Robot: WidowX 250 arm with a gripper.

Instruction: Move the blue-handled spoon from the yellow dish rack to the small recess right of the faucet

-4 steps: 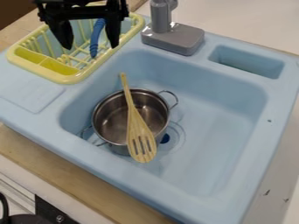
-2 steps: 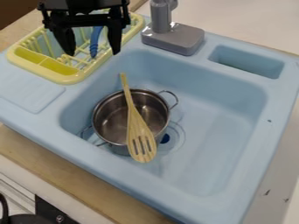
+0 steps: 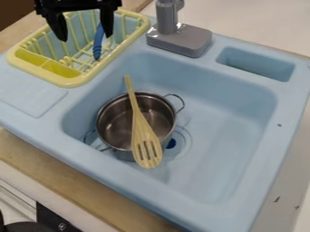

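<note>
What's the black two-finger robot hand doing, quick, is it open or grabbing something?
Black two-finger gripper: open, fingers spread apart, holding nothing, up by the yellow slatted dish rack.

1 blue utensil [image 3: 97, 45] (slim) leans in the yellow rack [image 3: 71, 82].

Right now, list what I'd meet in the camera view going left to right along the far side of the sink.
Yellow dish rack → grey faucet → small recessed compartment in the light blue sink.
</note>
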